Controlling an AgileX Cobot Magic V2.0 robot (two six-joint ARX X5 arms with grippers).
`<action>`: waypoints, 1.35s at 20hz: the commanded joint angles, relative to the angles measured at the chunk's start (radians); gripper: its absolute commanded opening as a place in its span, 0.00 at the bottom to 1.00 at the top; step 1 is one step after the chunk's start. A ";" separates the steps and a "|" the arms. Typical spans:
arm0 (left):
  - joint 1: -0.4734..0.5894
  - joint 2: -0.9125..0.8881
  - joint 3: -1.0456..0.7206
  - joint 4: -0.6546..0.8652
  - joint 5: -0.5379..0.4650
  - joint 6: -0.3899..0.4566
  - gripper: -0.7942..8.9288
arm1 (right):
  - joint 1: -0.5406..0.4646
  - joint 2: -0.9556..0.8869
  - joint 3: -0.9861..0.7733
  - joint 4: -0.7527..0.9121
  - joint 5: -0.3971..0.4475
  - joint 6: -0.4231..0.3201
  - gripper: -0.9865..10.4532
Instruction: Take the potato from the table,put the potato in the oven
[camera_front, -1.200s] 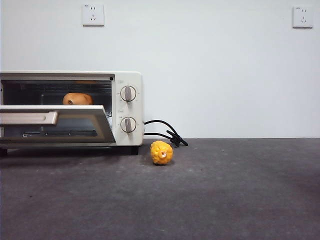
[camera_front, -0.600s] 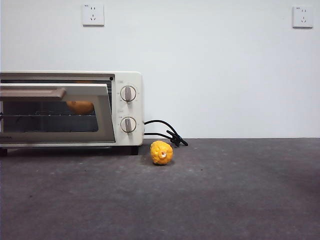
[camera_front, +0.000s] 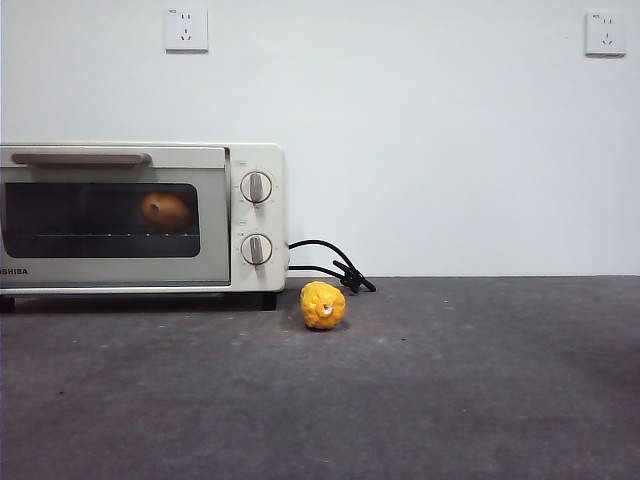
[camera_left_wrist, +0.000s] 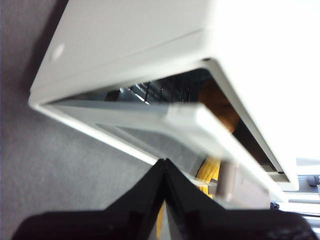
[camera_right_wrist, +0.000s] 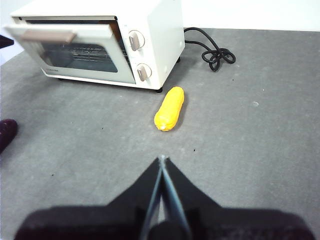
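The left gripper (camera_left_wrist: 165, 165) hangs just before the oven (camera_front: 255, 160) door, jaws pressed together on nothing; the right gripper (camera_right_wrist: 161, 162), jaws likewise together, waits over the table (camera_right_wrist: 260, 150); the potato (camera_front: 165, 209) sits inside the oven behind the dark glass; a yellow corn cob (camera_right_wrist: 170, 108) lies near the oven's knob side.

Lab-style test setup, bare white wall (camera_front: 420, 140), two wall sockets (camera_front: 186, 29), dark grey felt-like bench (camera_front: 420, 400), lone toaster oven (camera_front: 140, 215), no furnishings
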 joint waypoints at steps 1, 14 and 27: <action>-0.012 0.005 0.001 0.027 -0.018 -0.028 0.07 | 0.000 0.000 -0.006 0.005 0.002 0.020 0.08; -0.024 -0.082 0.001 -0.201 -0.048 0.139 0.07 | 0.000 0.000 -0.002 -0.085 0.001 0.037 0.09; -0.253 -0.689 0.001 -0.396 -0.197 0.315 0.08 | 0.000 0.001 -0.002 -0.217 0.002 0.037 0.09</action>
